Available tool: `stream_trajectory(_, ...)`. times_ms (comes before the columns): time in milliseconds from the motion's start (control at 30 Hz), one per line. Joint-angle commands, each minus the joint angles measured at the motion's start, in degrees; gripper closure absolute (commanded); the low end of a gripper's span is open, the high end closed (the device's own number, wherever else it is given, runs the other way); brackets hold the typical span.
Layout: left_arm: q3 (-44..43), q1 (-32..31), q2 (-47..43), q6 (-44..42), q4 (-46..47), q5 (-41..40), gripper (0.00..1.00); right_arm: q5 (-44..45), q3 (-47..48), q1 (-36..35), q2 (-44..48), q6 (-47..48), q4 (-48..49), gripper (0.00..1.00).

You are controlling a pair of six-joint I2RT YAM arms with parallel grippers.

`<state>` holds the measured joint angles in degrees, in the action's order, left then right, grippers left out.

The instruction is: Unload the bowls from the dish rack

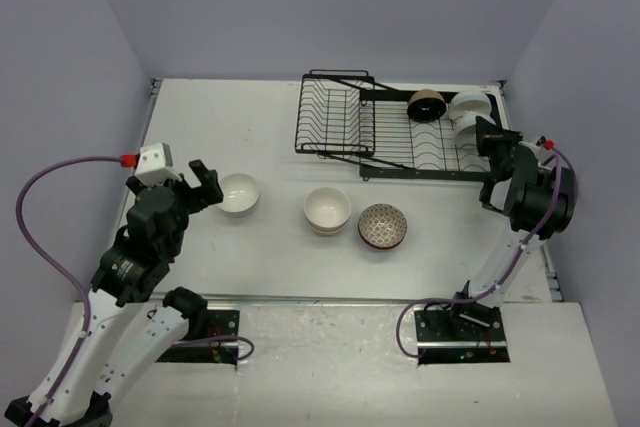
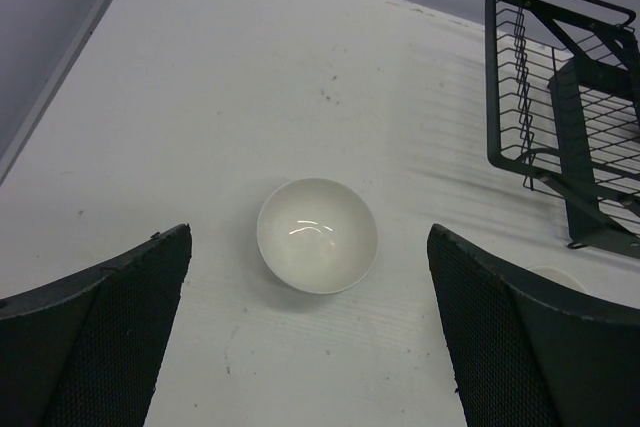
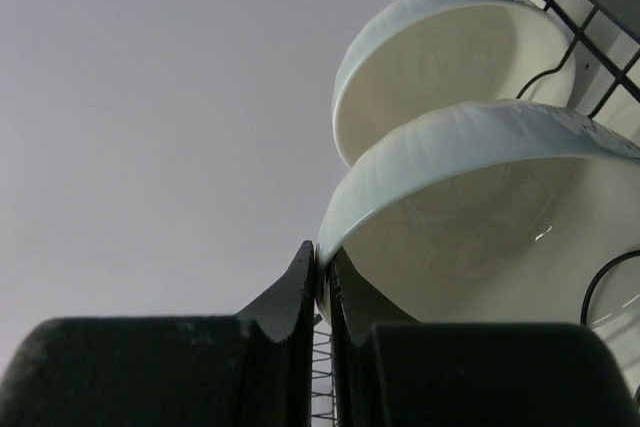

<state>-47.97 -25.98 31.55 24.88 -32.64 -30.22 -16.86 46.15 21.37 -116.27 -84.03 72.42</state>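
Note:
The black wire dish rack (image 1: 340, 117) lies at the back of the table. Its tray end holds a black-inside bowl (image 1: 427, 105) and two white bowls (image 1: 469, 105). My right gripper (image 1: 490, 135) is shut on the rim of the nearer white bowl (image 3: 480, 217) in the rack; the farther white bowl (image 3: 450, 62) stands behind it. My left gripper (image 1: 203, 183) is open and empty, just left of a white bowl (image 1: 239, 193) on the table, which also shows in the left wrist view (image 2: 317, 235). A stack of cream bowls (image 1: 327, 211) and a reddish-brown patterned bowl (image 1: 383, 226) sit mid-table.
The upright slotted section of the rack (image 2: 560, 117) lies at the right of the left wrist view. Grey walls enclose the table on three sides. A purple cable (image 1: 50, 197) loops by the left arm.

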Motion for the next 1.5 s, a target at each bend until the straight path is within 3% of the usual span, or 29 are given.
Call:
stream_trajectory(0,0.33,-0.3,0.35,-1.06,2.85,0.16,0.0,-5.18,3.58,0.17,-3.43,-3.59,21.15,1.0)
stream_trajectory(433,0.33,-0.04,0.53,-1.33,3.02,0.51,0.0,-17.23,7.55,-0.53,4.02,-2.72,21.97,1.0)
stream_trajectory(633,-0.28,0.23,0.97,-0.98,2.41,0.77,0.0,-23.46,7.29,-5.52,12.89,2.45,13.73,1.0)
stream_trajectory(733,-2.91,0.23,1.67,-0.45,0.57,1.73,0.0,-26.72,8.25,-10.88,21.5,13.07,0.92,1.0)
stream_trajectory(800,-6.86,0.23,3.07,0.25,-0.75,3.23,0.0,-26.99,9.83,-14.49,28.97,25.53,-14.19,1.0)
stream_trajectory(833,-8.71,0.23,3.77,1.21,-1.28,4.97,0.0,-26.56,12.1,-19.03,31.34,36.81,-20.5,1.0)
stream_trajectory(867,-10.64,0.23,5.52,1.65,-2.33,5.95,0.0,-25.34,13.6,-21.78,35.98,43.18,-34.75,1.0)
stream_trajectory(933,-17.05,0.23,8.34,2.18,-3.21,9.99,0.0,-21.39,16.85,-31.84,40.31,57.68,-49.67,1.0)
stream_trajectory(967,-19.34,0.23,11.75,2.27,-4.26,11.31,0.0,-15.02,19.82,-35.57,43.64,70.63,-62.62,1.0)
stream_trajectory(1033,-26.08,0.23,15.63,1.58,-5.23,17.69,0.0,-9.53,20.91,-45.82,46.73,87.44,-71.85,1.0)
stream_trajectory(1067,-28.48,0.23,20.0,1.4,-6.72,20.17,0.0,-4.37,20.74,-49.71,48.14,91.89,-79.73,1.0)
stream_trajectory(1133,-34.53,0.23,23.98,0.0,-7.78,29.89,0.0,-1.35,19.43,-59.18,51.39,101.47,-86.45,1.0)
stream_trajectory(1233,-36.68,0.14,28.04,0.6,-6.75,41.18,0.0,6.99,17.93,-69.92,54.21,105.2,-96.48,1.0)
stream_trajectory(1300,-35.19,-0.3,27.78,1.22,-4.81,47.14,0.0,14.97,17.48,-75.92,54.92,106.7,-98.17,1.0)
stream_trajectory(1333,-34.57,-0.48,28.47,1.39,-4.45,49.01,0.0,16.84,18.61,-80.73,54.31,106.27,-98.96,1.0)
stream_trajectory(1467,-33.07,-3.28,32.51,-1.15,-7.5,51.5,0.0,23.61,24.59,-87.62,48.78,105.04,-109.57,1.0)
